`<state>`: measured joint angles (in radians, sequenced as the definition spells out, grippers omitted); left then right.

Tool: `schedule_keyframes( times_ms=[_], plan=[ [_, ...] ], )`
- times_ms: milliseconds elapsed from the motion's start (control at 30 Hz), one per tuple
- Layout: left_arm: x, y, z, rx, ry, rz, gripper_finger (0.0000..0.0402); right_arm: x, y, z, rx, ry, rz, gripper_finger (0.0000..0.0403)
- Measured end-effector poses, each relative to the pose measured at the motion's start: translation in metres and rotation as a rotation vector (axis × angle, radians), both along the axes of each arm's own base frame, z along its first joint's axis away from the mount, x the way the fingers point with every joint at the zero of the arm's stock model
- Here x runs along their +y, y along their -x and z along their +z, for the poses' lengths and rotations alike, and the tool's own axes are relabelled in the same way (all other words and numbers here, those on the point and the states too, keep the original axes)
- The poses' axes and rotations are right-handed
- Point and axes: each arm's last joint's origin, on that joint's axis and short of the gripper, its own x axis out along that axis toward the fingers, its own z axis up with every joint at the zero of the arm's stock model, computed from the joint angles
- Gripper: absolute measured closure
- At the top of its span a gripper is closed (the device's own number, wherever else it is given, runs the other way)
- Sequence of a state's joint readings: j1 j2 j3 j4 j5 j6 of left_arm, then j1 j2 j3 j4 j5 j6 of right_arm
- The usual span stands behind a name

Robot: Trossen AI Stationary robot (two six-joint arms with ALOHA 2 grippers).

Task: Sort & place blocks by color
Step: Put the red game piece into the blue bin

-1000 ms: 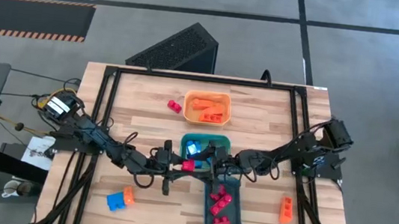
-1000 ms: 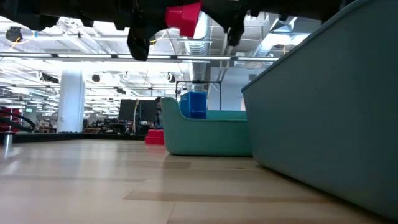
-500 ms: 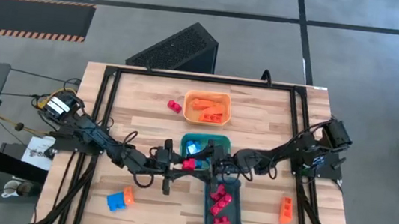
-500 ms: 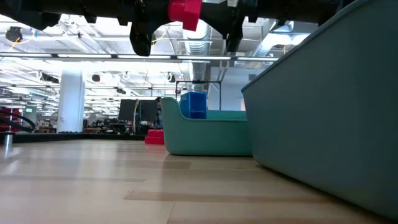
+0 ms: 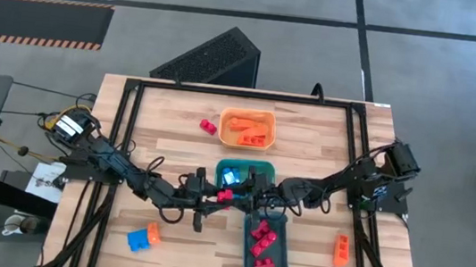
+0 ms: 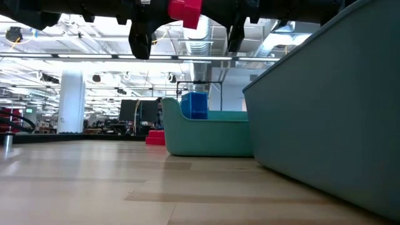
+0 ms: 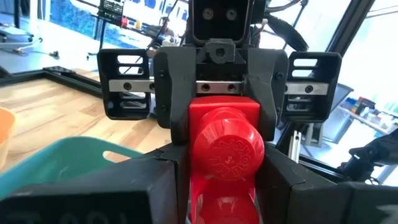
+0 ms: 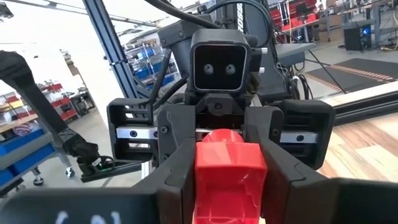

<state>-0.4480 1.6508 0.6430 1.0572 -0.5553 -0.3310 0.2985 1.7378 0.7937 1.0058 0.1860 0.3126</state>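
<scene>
Red brick [image 5: 225,196] held above counter [image 5: 175,135] between both end effectors, left [image 5: 213,198] and right [image 5: 240,194], each clamped on it. Judged light, rigid, smooth: flat sides best gripped.

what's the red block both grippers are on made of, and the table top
Red block: looks like glossy moulded plastic, with soft highlights on its round stud. Table top: pale wood, apparently butcher-block, showing grain and joined strips, with a low sheen.
</scene>
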Motion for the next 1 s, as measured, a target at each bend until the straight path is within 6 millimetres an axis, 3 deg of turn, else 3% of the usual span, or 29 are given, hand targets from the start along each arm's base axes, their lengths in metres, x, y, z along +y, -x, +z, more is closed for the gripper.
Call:
schedule_keyframes(
  times_ms=[333,500,1000],
  plan=[
    [0.000,0.000,-0.006,0.048,0.108,-0.027,0.0173,0.001,0.000,-0.002,0.010,0.014,0.008,0.0272],
    [0.000,0.000,-0.008,0.071,0.121,-0.025,0.0127,0.001,0.000,-0.003,0.015,0.016,0.008,0.0270],
    [0.002,0.023,0.001,0.306,0.144,-0.024,0.0109,0.000,0.000,-0.003,0.019,0.017,0.001,0.0269]
  ],
)
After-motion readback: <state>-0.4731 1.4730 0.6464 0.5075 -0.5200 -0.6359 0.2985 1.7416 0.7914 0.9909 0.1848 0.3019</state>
